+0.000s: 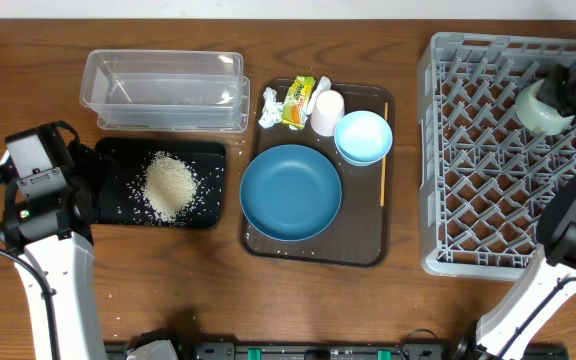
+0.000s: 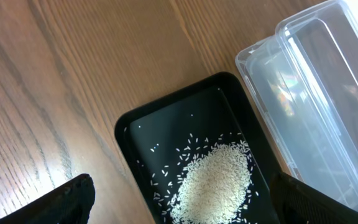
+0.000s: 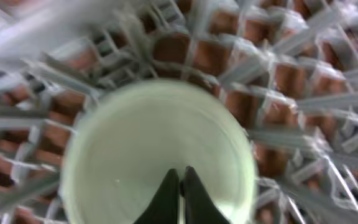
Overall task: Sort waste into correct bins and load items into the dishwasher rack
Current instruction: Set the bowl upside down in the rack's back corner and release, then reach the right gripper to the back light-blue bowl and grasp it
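My right gripper has its two fingers pressed tight together. Straight below the tips is the small, round, pale mint bowl, mouth up towards the jaws, over the pegs of the large grey plastic lattice rack. The view is smeared, so I cannot tell whether the rim is nipped between the tips or the bowl simply lies under them.

My left gripper stands spread wide with nothing in it. Under and between its jaws is the shallow black rectangular tray holding the heap of white rice grains. The clear rectangular plastic tub lies just beyond the tray.
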### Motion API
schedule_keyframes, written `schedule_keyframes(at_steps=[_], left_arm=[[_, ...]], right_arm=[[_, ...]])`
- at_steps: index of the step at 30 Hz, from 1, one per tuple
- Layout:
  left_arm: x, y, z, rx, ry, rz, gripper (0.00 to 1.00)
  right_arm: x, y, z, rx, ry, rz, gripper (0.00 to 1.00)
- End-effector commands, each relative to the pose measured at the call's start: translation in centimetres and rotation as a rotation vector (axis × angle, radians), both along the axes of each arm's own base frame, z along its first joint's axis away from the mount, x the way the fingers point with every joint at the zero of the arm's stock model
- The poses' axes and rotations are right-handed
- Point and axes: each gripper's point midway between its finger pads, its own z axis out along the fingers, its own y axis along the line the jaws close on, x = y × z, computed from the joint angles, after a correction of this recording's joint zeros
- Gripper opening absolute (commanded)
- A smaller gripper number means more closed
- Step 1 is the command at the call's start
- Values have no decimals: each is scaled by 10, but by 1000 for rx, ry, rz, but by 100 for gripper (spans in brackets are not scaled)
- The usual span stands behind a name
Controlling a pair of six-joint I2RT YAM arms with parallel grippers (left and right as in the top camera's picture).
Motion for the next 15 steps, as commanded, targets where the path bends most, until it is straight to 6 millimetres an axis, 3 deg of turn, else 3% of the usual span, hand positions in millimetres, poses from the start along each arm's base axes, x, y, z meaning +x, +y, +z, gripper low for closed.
schedule_keyframes(at_steps=[1, 5, 7, 8, 10, 13, 15], left_arm=[[1, 3, 5, 3, -10, 16, 92], [1, 3, 5, 3, -10, 16, 91], [1, 3, 5, 3, -10, 16, 91], [1, 3, 5, 3, -10, 16, 91], [1, 3, 5, 3, -10, 16, 92], [1, 3, 5, 3, -10, 16, 92], [1, 3, 5, 3, -10, 16, 91]], right_arm=[[-13, -7, 28, -34, -15, -65, 1], [-4, 24, 66, 102, -152, -38, 1], [6, 52, 101, 211, -272, 62, 4], [9, 68, 117, 275, -323, 110, 20], [11, 109, 158, 447, -442, 245, 78], [15, 165, 210, 577, -590, 510, 92], [15, 197, 220, 574, -604, 625, 98]])
